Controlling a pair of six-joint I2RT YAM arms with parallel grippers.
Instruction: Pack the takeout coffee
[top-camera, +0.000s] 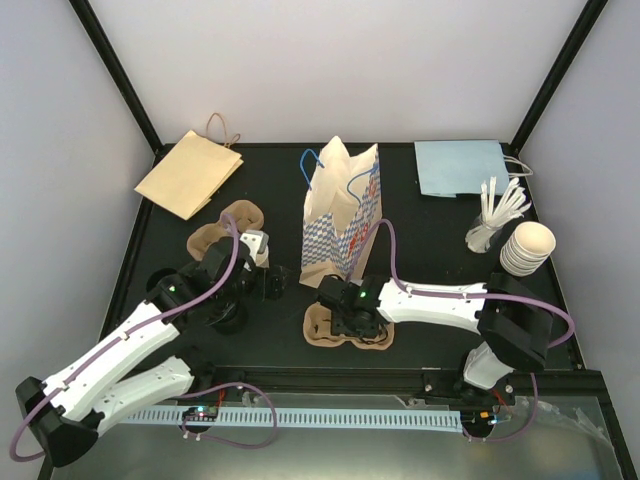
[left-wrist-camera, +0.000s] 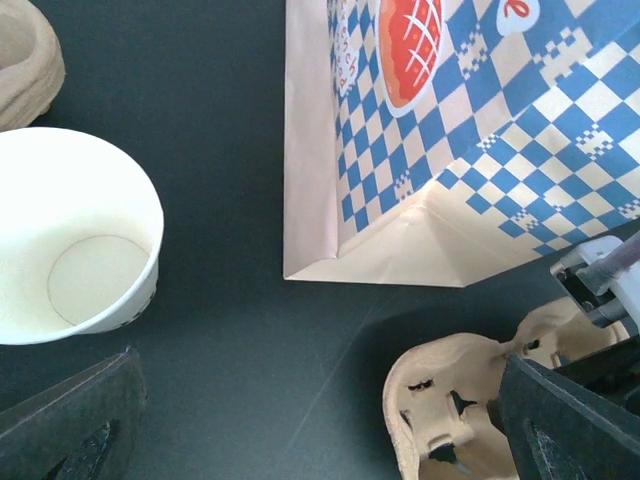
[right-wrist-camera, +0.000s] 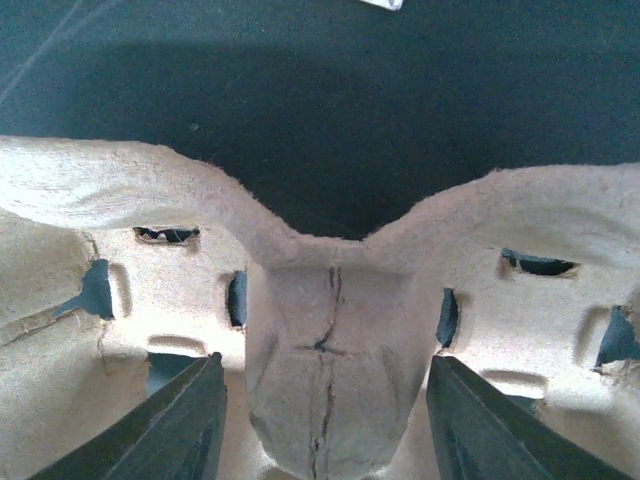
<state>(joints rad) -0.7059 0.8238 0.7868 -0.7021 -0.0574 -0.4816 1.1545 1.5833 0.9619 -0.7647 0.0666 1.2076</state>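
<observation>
The blue-and-white checkered paper bag (top-camera: 343, 215) stands upright mid-table, and its base shows in the left wrist view (left-wrist-camera: 470, 130). In front of it lies a tan pulp cup carrier (top-camera: 350, 332). My right gripper (top-camera: 350, 318) is lowered into the carrier. Its open jaws straddle the carrier's centre post (right-wrist-camera: 325, 340), with a small gap on each side of my right gripper (right-wrist-camera: 325, 425). A white paper cup (left-wrist-camera: 75, 240) stands empty left of the bag, also in the top view (top-camera: 256, 244). My left gripper (top-camera: 272, 282) hovers wide open beside the cup, with nothing between the fingers of the left gripper (left-wrist-camera: 320, 430).
A second pulp carrier (top-camera: 228, 228) lies behind the left arm. A flat brown bag (top-camera: 190, 172) is at the back left and a flat blue bag (top-camera: 462, 167) at the back right. A stack of cups (top-camera: 527, 248) and a holder of white stirrers (top-camera: 492, 222) stand at the right.
</observation>
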